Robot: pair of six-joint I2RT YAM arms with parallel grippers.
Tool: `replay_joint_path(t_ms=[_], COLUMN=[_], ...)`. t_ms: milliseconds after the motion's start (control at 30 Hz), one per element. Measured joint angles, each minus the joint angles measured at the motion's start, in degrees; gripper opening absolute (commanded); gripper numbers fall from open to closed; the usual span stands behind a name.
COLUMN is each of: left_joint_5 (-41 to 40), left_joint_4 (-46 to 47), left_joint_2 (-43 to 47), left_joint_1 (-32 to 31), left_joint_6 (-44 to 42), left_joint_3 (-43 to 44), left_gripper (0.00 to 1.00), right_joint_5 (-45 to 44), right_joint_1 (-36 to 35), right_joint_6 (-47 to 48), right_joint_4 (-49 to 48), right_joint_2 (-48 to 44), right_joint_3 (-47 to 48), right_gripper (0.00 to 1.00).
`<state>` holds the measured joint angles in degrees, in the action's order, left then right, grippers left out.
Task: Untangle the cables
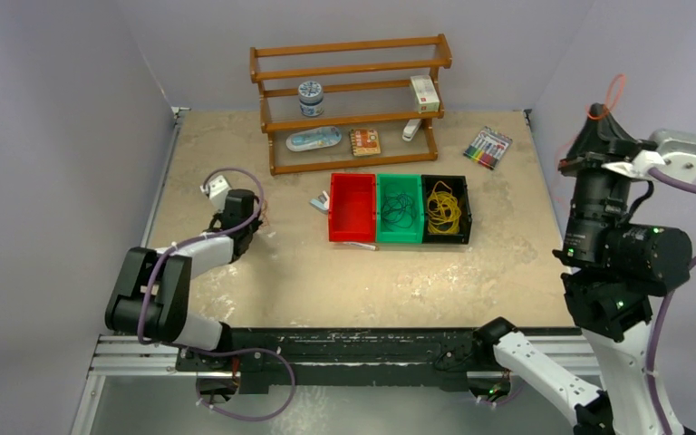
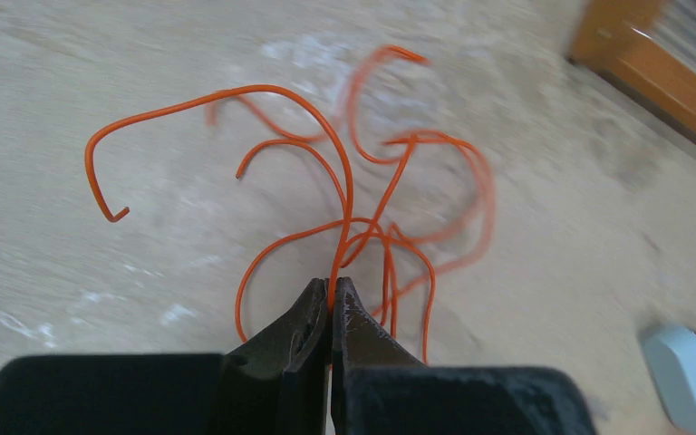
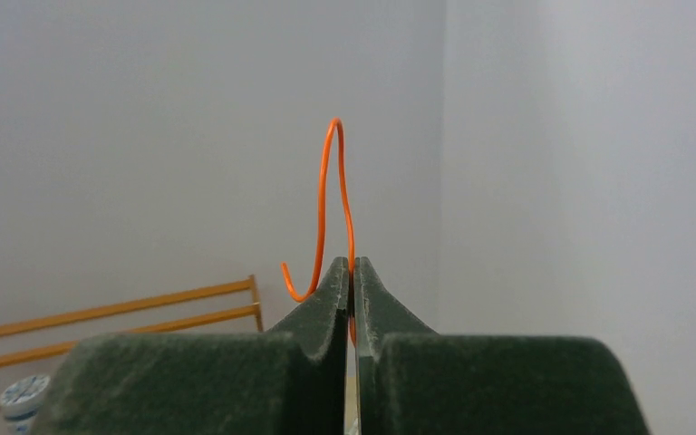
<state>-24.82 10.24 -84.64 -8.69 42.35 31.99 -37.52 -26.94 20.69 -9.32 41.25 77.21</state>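
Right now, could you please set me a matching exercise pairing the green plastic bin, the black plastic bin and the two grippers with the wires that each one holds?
Column one:
1. green plastic bin
2. black plastic bin
3. left gripper
4. right gripper

Column two:
A. single thin orange wire, high in the air
B. thin yellow wire loops
C. bunch of thin orange wires, low over the beige tabletop
D. thin dark wire loops

Pairs: 1-D; 2-B; 3-C; 4-A.
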Motion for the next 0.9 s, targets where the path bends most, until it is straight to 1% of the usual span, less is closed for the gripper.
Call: replay_joint_path(t_ms=[100,133,167,267,367,400,467,533,633,733,900], left_joint_5=[-0.44,-0.46,-0.46,-0.57,-0.94,-1.05,-1.36,-1.81,-2.45,-2.67,-1.81], left_joint_4=[-1.40,-1.81,-1.95,-3.08,-5.73,-6.95,-8.63,-10.08,-12.61,-14.38,-15.23], left_joint_2=[3.34,4.57,5.53,8.83,11.58,12.59,14.47,16.50,19.23,21.84,24.96], left_joint_1=[-4.81,-5.95,-6.54,-6.93,-6.97,-6.97,-6.97,-6.99,-6.99,-6.99,-6.99], left_joint_6=[-0.15,-0.11,-0.07,0.11,0.39,0.50,0.48,0.57,0.59,0.55,-0.11], left_joint_3=[-0.02,-0.11,-0.37,-2.21,-3.67,-3.85,-3.85,-3.82,-3.45,-2.73,-1.09], left_gripper=[0.00,0.03,0.08,0.28,0.41,0.50,0.56,0.60,0.62,0.62,0.62], right_joint_5=[4.92,6.01,6.71,8.24,8.87,9.09,9.66,10.25,11.10,12.92,19.19], right_joint_1=[0.00,0.00,0.00,0.00,0.00,0.00,0.00,0.00,0.00,0.00,0.00], right_joint_6=[-1.42,-1.70,-1.90,-2.40,-2.80,-2.97,-3.28,-3.67,-4.20,-4.61,-5.84], right_joint_4=[1.46,1.88,2.16,2.82,3.04,3.04,3.02,3.02,3.04,3.43,5.07], right_joint_2=[1.53,1.97,2.32,3.13,3.32,3.34,3.37,3.43,3.85,4.85,8.28], right_joint_3=[0.28,0.28,0.26,0.09,0.00,0.00,0.00,0.00,0.02,0.28,2.91], right_gripper=[0.00,0.00,0.00,0.00,0.00,0.00,0.00,0.00,0.00,0.00,0.00])
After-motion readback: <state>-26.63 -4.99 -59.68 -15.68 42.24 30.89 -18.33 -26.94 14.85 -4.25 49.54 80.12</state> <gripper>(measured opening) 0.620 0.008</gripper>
